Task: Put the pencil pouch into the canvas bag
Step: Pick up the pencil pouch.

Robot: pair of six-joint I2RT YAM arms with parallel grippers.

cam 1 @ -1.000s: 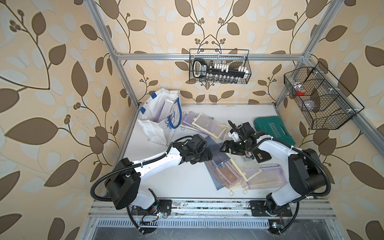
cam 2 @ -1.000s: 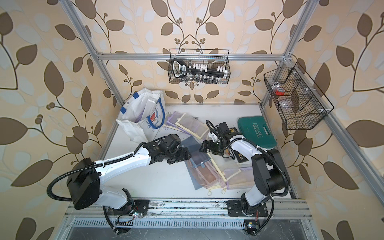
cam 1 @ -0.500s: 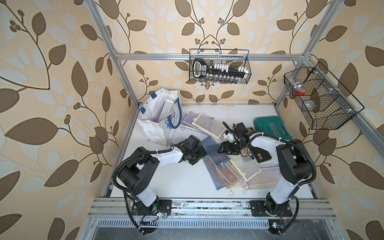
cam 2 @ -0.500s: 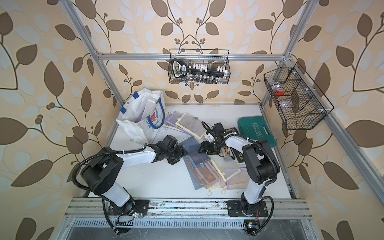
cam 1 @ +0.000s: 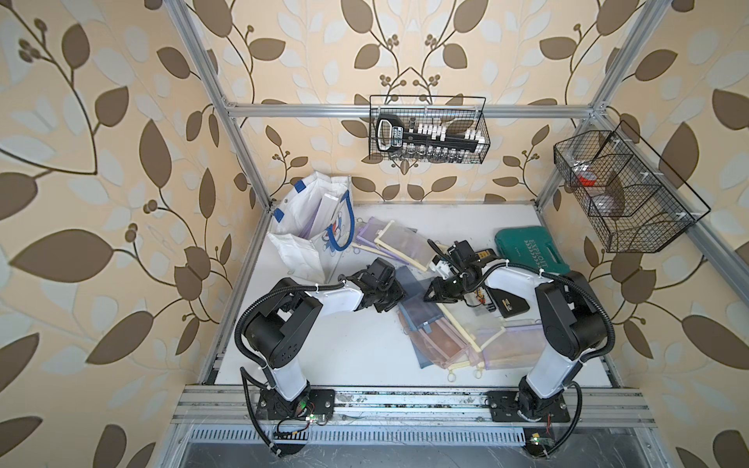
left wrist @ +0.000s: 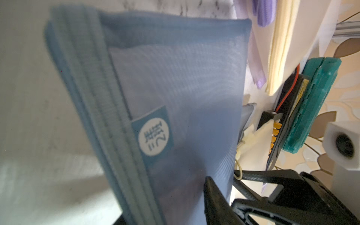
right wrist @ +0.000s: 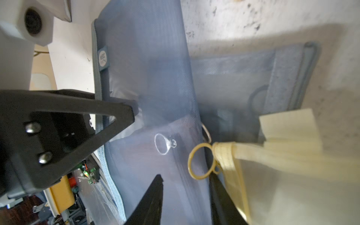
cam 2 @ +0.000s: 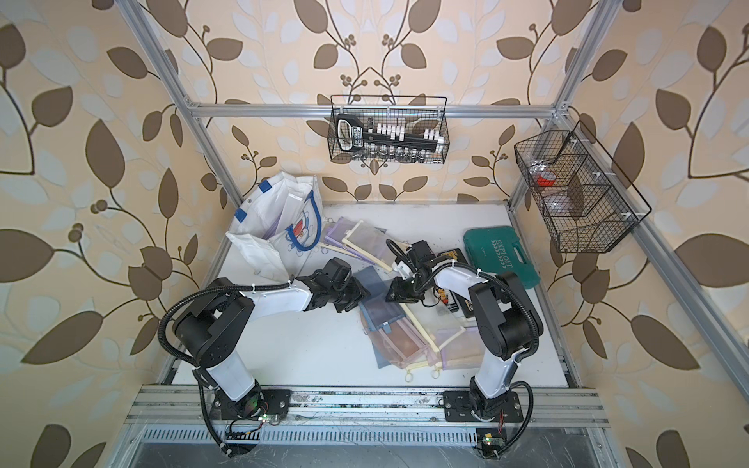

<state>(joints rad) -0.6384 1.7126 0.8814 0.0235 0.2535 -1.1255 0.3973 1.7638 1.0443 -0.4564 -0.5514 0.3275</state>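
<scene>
Left tool [cam 1: 395, 293] and right tool [cam 1: 430, 293] closed in since a second ago. In a top view, the blue mesh zip pouch [cam 1: 419, 312] is between them on the counter [cam 1: 356, 356], apart from the white blue-handled canvas bag [cam 1: 306, 227]. Left wrist: pouch fills our view. Right wrist: left tool is closing at its edge; right tool's grip we can't tell.

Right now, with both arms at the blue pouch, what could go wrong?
1. The yellow ring of the cream-trimmed pouch lies right beside the right gripper, so it may snag and come along.
2. The blue pouch overlaps the other pouches, and lifting it could drag them.
3. The canvas bag sags, with a blue handle looped by its opening. The pouch may catch there.
</scene>
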